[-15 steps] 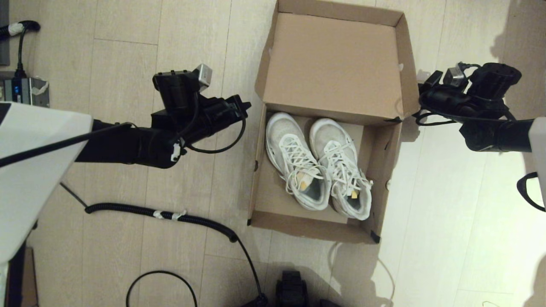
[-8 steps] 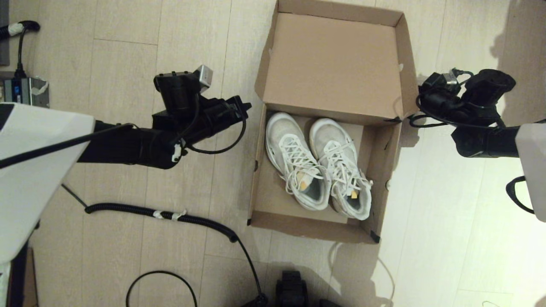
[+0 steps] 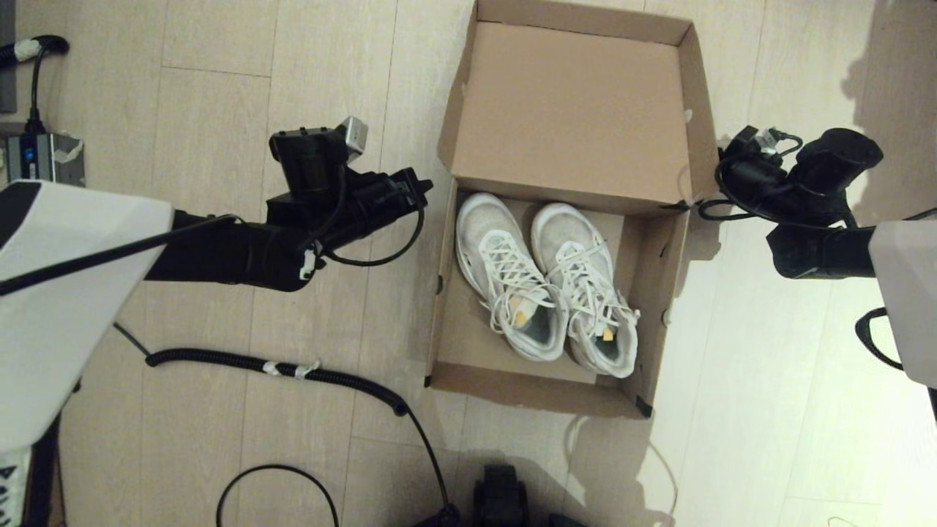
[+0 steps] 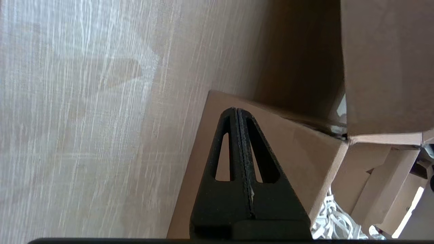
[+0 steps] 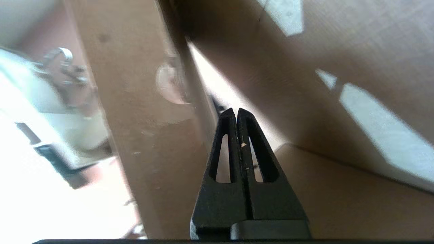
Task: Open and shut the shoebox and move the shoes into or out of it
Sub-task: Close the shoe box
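The brown cardboard shoebox [image 3: 662, 278] lies open on the floor, its hinged lid [image 3: 571, 110] folded back on the far side. Two white sneakers [image 3: 505, 271] [image 3: 589, 289] lie side by side inside, laces up and toes toward the lid. My left gripper [image 3: 423, 187] is shut and empty just outside the box's left wall by the hinge. The left wrist view has the shut gripper [image 4: 237, 110] before that wall [image 4: 295, 145], with white laces [image 4: 330, 220] beyond. My right gripper [image 3: 725, 162] is shut and empty beside the right hinge corner. In the right wrist view it [image 5: 236, 111] points at the cardboard [image 5: 339, 189].
A coiled black cable [image 3: 293, 369] crosses the pale wood floor left of the box. Another cable loop [image 3: 278, 476] and a black part [image 3: 501, 498] sit near the bottom. A grey device [image 3: 44, 157] stands at the far left.
The right arm has turned its gripper a little but barely moved it along the box's right side. The left arm has barely shifted. Box and shoes are unmoved.
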`<state>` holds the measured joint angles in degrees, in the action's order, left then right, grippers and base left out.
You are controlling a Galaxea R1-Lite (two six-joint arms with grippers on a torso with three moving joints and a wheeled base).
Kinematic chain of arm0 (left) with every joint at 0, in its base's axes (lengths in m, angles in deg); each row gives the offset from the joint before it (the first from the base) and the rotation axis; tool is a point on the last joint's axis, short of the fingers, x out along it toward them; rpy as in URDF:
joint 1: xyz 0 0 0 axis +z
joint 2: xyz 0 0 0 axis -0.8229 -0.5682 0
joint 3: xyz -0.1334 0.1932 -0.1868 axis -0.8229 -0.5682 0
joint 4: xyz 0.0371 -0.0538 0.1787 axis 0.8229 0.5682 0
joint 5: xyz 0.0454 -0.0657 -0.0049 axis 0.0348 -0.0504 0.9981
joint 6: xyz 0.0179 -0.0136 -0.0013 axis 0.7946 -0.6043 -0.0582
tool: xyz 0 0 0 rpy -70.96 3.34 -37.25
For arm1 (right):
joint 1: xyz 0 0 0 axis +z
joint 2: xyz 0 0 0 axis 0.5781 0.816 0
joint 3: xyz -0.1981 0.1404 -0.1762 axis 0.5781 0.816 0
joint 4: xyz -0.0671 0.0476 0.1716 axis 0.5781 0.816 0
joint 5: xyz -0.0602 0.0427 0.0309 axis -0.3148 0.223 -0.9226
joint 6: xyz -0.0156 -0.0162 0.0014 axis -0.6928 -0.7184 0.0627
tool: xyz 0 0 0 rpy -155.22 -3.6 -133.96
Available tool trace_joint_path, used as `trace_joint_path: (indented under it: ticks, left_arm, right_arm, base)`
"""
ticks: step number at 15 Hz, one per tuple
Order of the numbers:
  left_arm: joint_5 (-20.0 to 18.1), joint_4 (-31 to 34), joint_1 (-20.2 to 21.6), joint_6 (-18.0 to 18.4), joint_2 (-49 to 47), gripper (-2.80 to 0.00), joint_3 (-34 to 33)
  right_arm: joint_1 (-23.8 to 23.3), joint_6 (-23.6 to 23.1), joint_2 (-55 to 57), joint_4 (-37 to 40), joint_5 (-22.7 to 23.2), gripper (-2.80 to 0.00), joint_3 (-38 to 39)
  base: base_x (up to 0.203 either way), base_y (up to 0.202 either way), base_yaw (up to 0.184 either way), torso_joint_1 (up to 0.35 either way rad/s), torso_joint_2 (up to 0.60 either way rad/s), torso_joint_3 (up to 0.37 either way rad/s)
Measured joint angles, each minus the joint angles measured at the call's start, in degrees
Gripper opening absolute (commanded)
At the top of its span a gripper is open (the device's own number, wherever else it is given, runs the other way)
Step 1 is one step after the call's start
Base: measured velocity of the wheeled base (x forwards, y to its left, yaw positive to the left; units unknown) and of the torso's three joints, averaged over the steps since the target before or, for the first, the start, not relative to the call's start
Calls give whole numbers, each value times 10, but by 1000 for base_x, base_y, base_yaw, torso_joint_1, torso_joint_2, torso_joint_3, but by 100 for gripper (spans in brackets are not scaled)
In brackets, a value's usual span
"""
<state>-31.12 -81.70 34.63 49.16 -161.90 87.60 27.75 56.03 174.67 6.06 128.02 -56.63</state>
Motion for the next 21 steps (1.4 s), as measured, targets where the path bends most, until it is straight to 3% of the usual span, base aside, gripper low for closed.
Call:
trace_joint_path:
  ticks: [3, 9, 13, 18, 21]
  left_arm:
    - [0, 0, 0, 0, -8, -280, 7]
    - [0, -1, -1, 0, -14, -280, 11]
    - [1, -1, -5, 0, -27, -280, 33]
    - [1, 0, -9, 3, -66, -280, 130]
    - [-4, -4, -8, 3, -74, -280, 150]
  right_arm:
    - [4, 63, 6, -49, 0, -280, 0]
    - [28, 103, -9, -60, 2, -280, 2]
    - [28, 128, -24, -78, 49, -280, 2]
    - [28, 149, -40, -97, 109, -280, 2]
    - [29, 156, -45, -100, 125, -280, 2]
  base:
    - [0, 0, 0, 0, 0, 0]
    - [0, 0, 0, 0, 0, 0]
    - [0, 0, 0, 0, 0, 0]
    - [0, 0, 0, 0, 0, 0]
    - [0, 0, 0, 0, 0, 0]
